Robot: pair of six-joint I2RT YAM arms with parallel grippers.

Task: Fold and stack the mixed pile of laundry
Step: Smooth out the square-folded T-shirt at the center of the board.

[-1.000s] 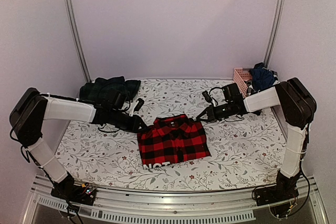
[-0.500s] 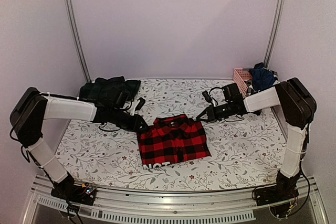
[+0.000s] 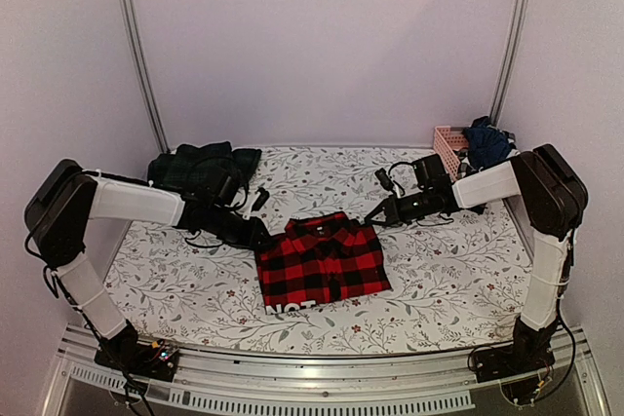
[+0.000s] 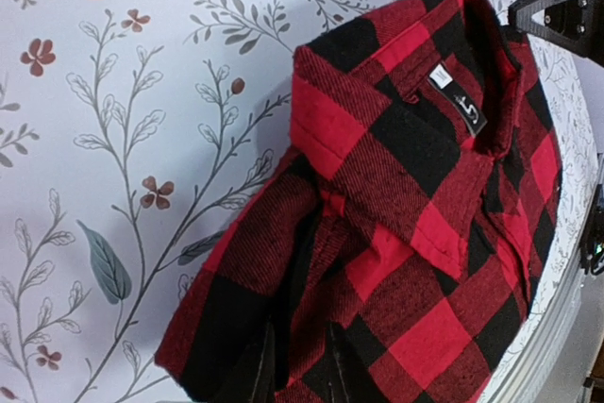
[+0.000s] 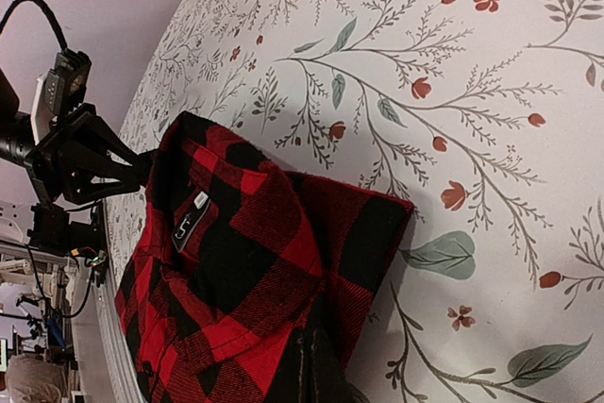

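A: While the flannel shirt (image 3: pixel 322 262) lies folded on the worktop (image 3: pixel 439 280), middle toward the near edge, what's the risk?
B: Right tool (image 3: pixel 373 218) pressed together at its far right corner. Left tool (image 3: pixel 265 234) at far left, grip can't tell. An uneven lift could unfold it before the tartan stack (image 3: pixel 200 168) in the far left corner.

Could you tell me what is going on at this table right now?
Two robot arms are at a red-and-black checked shirt lying folded mid-table. The left gripper is still part open at its far left corner; the right gripper is shut at the far right corner. A dark green tartan piece lies far left, and dark navy clothes sit in the pink basket far right.
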